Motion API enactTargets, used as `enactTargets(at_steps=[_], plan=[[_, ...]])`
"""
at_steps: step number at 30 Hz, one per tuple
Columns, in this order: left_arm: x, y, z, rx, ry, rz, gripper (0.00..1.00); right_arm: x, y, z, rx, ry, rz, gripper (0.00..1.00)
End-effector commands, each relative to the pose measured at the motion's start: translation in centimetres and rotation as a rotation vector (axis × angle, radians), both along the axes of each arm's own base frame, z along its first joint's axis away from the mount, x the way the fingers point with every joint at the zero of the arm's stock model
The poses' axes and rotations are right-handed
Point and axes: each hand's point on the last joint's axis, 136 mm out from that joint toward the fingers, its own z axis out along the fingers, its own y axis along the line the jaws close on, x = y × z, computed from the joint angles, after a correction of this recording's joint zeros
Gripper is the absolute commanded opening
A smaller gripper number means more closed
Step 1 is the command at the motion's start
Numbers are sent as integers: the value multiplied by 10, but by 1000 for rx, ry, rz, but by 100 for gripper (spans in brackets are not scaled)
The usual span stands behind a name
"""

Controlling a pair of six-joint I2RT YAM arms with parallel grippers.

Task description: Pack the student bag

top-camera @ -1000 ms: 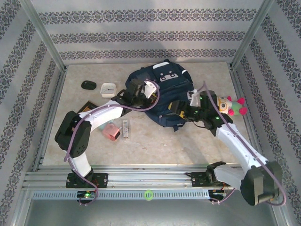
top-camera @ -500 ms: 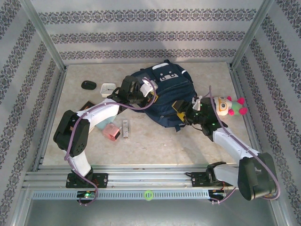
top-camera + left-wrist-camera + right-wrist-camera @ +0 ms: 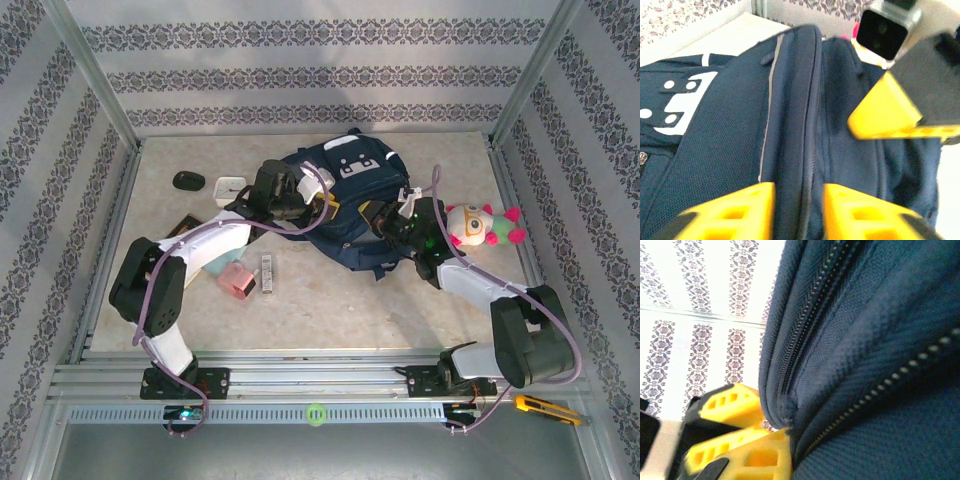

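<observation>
Top external view: the student bag [image 3: 350,185], a large dark navy fabric backpack with grey-white trim stripes and a pale buckle patch, lies flat on the beige stone-patterned table [image 3: 330,310] toward its far side. The left gripper [image 3: 318,203] rests on the bag's left flank and the right gripper [image 3: 372,215] on its near right flank. A plush toy with a cream face and pink tufts [image 3: 480,225] lies just right of the bag. To the bag's left are a white square box [image 3: 231,188] and, beyond it, a black oval object [image 3: 188,181]. Nearer than the bag, on its left, are a pink cube [image 3: 236,282], a small striped bar [image 3: 267,273] and a flat dark item with an orange edge [image 3: 185,225]. Left wrist view: the left gripper's yellow fingers [image 3: 740,210] stand partly apart, astride the bag's zipped ridge [image 3: 805,125]. One yellow finger [image 3: 885,117] of the right gripper lies against the bag to the right of that ridge. Right wrist view: the right gripper's yellow fingers [image 3: 730,405] are drawn nearly together at the bag's zip seam [image 3: 790,370]. Whether they pinch fabric cannot be told.
</observation>
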Motion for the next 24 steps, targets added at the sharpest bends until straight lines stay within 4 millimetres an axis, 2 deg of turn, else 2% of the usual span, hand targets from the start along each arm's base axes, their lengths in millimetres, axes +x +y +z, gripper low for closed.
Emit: enactTargets(at_steps=[1, 3, 6, 12, 18, 24], plan=[[-21, 39, 24, -82, 127, 231, 52, 8, 7, 56, 26, -172, -60, 0], [-33, 52, 16, -57, 164, 290, 53, 6, 10, 60, 14, -182, -62, 0], [-56, 57, 5, -44, 225, 300, 54, 3, 16, 63, -5, -203, -58, 0], [-88, 38, -32, -71, 325, 272, 54, 0, 22, 65, -24, -217, -47, 0], [-92, 4, -53, -105, 382, 226, 53, -2, 28, 74, -27, -247, -28, 0], [-96, -17, -54, -161, 397, 174, 54, -3, 30, 77, -29, -258, -16, 0]])
